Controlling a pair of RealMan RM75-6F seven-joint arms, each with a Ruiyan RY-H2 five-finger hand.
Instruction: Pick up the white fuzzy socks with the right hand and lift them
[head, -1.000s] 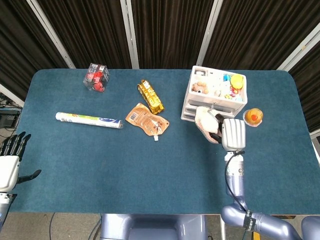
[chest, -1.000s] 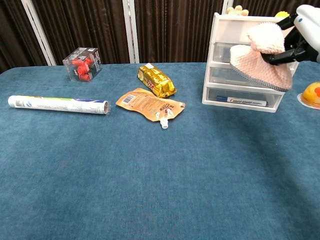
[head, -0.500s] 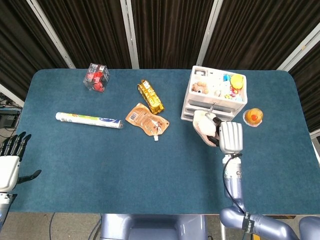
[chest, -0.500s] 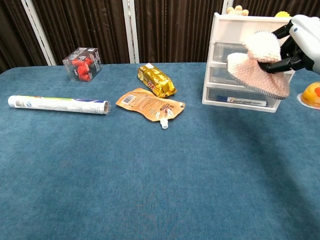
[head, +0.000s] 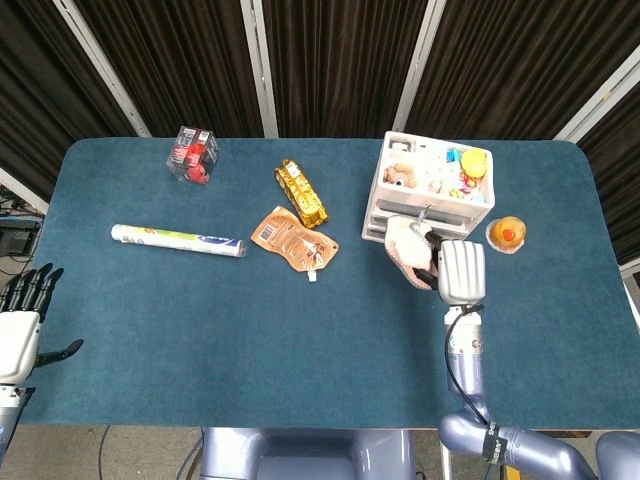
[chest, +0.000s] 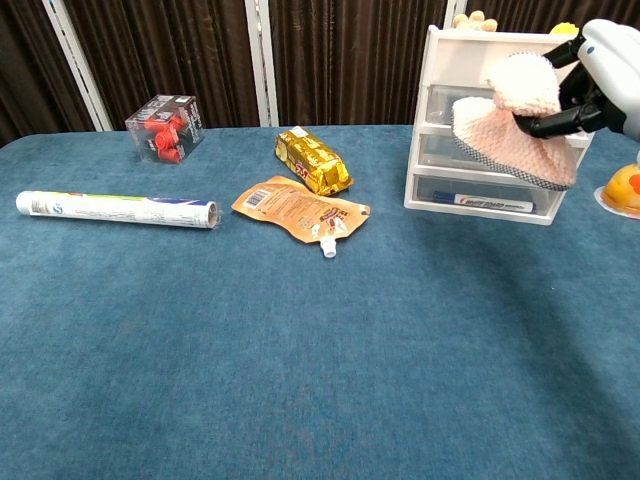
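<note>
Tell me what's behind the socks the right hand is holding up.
The white drawer unit stands behind the socks, held by the right hand. Its bottom drawer shows a marker pen. The socks cover part of the upper drawers, so their contents can't be seen.

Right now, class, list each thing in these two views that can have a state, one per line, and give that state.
right hand: gripping the socks, raised.
white fuzzy socks: held clear of the table, in front of the drawers.
left hand: holding nothing, fingers apart, off the table's left edge.
drawer unit: upright, drawers closed, small items on top.
orange pouch: lying flat.
gold packet: lying flat.
white tube: on its side.
clear box: closed, red items inside.
</note>
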